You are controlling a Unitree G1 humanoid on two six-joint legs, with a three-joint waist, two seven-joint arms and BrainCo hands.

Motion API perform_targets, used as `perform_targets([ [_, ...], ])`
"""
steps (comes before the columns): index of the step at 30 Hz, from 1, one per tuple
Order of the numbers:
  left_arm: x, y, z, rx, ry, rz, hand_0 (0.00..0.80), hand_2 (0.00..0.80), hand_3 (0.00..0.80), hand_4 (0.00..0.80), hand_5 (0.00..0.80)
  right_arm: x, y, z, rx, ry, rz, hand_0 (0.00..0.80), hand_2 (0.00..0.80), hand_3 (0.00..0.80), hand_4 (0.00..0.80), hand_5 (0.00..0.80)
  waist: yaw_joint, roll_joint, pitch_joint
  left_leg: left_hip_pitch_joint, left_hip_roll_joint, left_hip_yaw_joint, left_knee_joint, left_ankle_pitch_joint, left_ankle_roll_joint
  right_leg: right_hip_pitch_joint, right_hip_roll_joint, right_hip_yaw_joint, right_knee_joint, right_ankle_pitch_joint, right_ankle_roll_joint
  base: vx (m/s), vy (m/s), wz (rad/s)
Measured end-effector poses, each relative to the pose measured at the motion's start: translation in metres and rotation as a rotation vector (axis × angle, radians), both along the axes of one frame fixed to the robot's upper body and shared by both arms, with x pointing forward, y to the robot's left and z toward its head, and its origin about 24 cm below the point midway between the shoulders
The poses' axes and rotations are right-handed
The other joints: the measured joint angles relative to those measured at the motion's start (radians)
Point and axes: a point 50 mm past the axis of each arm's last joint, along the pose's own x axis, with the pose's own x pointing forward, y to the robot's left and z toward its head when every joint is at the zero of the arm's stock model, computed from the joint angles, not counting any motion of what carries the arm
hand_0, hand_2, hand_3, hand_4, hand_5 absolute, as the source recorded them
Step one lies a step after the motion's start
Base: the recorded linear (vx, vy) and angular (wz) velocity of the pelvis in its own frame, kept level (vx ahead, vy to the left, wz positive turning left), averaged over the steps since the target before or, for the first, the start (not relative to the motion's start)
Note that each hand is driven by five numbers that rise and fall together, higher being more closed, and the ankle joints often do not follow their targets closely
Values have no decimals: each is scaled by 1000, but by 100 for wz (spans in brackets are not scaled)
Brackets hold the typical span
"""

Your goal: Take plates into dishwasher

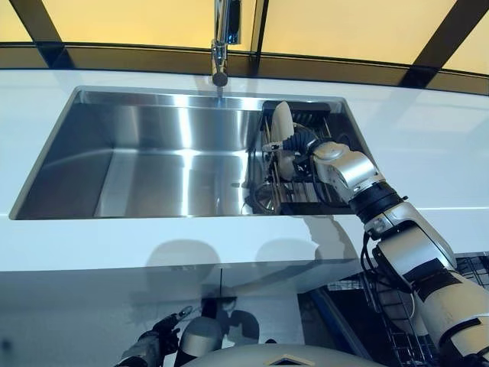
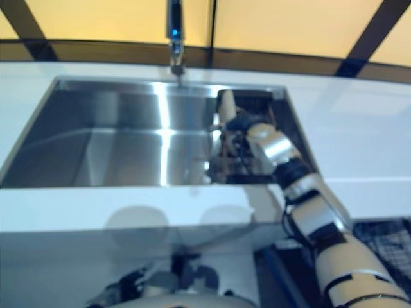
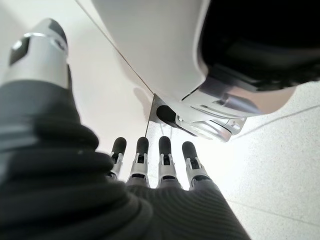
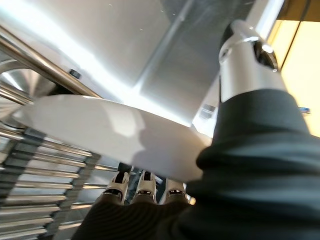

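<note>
A white plate (image 1: 281,122) stands on edge in the dark wire dish rack (image 1: 306,205) at the right end of the steel sink (image 1: 153,164). My right hand (image 1: 302,144) reaches into the rack and is closing on this plate. In the right wrist view the plate (image 4: 110,131) runs between the fingers (image 4: 145,186) on one face and the thumb (image 4: 245,65) on the other. My left hand (image 1: 157,345) hangs low below the counter, its fingers (image 3: 165,159) straight and holding nothing.
A chrome faucet (image 1: 221,42) rises behind the sink's middle. White countertop (image 1: 428,138) surrounds the sink. A wire dishwasher basket (image 2: 385,239) shows below the counter at the lower right. More rack wires (image 4: 45,160) lie beside the plate.
</note>
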Motion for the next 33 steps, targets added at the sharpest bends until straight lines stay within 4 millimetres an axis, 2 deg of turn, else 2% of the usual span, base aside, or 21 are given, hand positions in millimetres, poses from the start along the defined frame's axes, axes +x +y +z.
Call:
perform_targets([
  [1, 0, 1, 0, 2, -5, 2, 0, 0, 0, 0, 0, 1, -2, 1, -18, -8, -8, 800, 800, 800, 800, 800, 0, -4, 3, 0, 0, -1, 0, 0, 0, 0, 0, -1, 0, 0, 0, 0, 0, 0],
  [9, 1, 4, 1, 12, -16, 1, 0, 0, 0, 0, 0, 11, -21, 21, -131, -86, -92, 800, 800, 800, 800, 800, -1, -17, 13, -3, 1, -3, 0, 0, -1, -2, 1, -1, 0, -2, 0, 0, 0, 0],
  [21, 2, 3, 1, 11, -19, 0, 0, 0, 0, 0, 0, 11, -28, 25, -166, -103, -105, 800, 800, 800, 800, 800, -3, -16, 14, -3, 0, -3, 0, 0, -2, -2, 0, -1, 0, -4, 0, 0, 0, 0],
  [25, 3, 3, 2, 11, -20, -1, 0, 0, 0, 0, 0, 12, -43, 32, -195, -122, -136, 800, 800, 800, 800, 800, -4, -16, 14, -2, 0, -1, 0, 0, -1, -1, 0, 0, 0, -4, 0, 0, 0, 0],
  [30, 6, 3, 2, 10, -29, -4, 0, 0, 0, 0, 0, 11, -75, 51, -241, -190, -210, 800, 800, 800, 800, 800, -10, -16, 15, 2, 1, 6, 0, 0, -1, -2, -1, 6, 1, -4, 0, -7, 8, -3],
  [33, 5, 5, 2, 14, -26, -3, 0, 0, 0, 0, 0, 9, -90, 67, -255, -247, -235, 800, 800, 800, 800, 800, -37, -16, 15, 4, 1, 11, 0, 0, -1, -3, -2, 12, 1, -4, 0, -14, 24, -6],
])
